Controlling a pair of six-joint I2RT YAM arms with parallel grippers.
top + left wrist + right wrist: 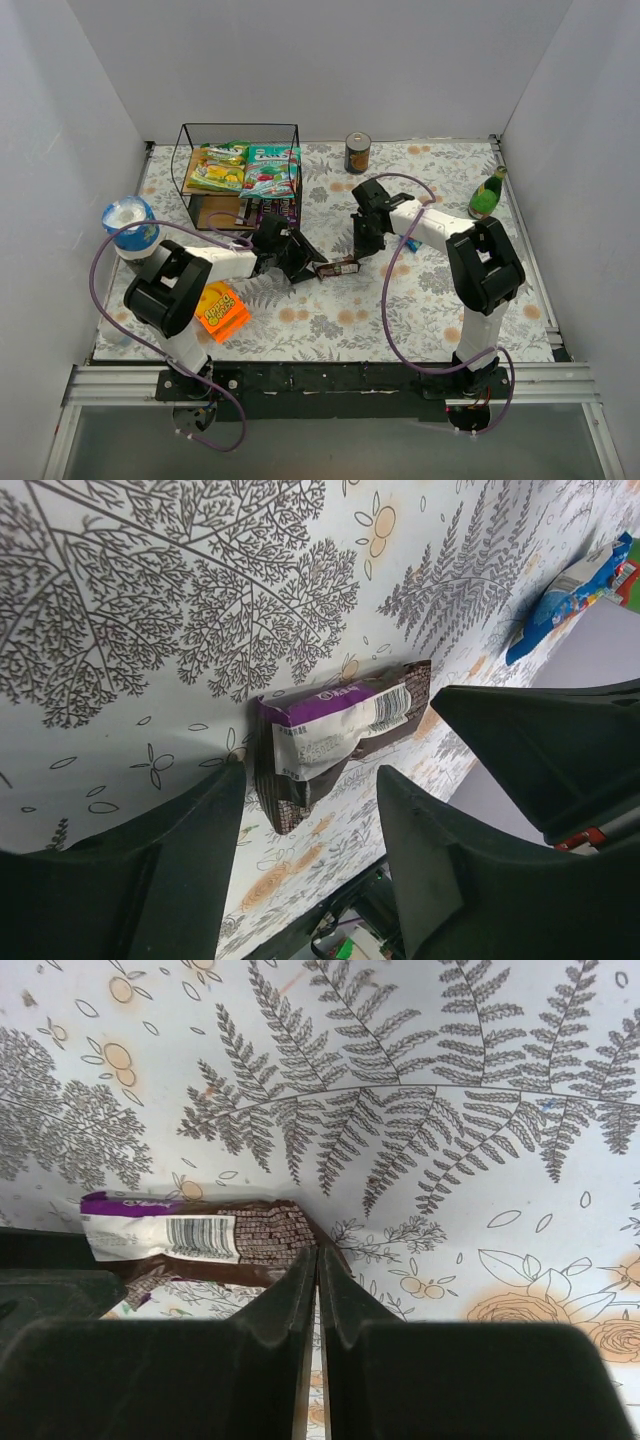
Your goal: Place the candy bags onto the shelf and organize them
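Small brown-and-purple foil packet (340,267) lies flat on the floral-print tabletop (330,320), mid-table, between the two arms. Its long axis runs left-right in the top view. Left pincer (306,268) is released, jaws spread. In its wrist view the packet's (340,730) near end sits in the gap of the left pincer (312,790), its length pointing away from the fingers. Right pincer (318,1256) is clenched, tip at the packet's (200,1240) far end; contact unclear. Left looks placed to grasp. Black-wire, wooden-board shelf (182,160) stands to the far left.
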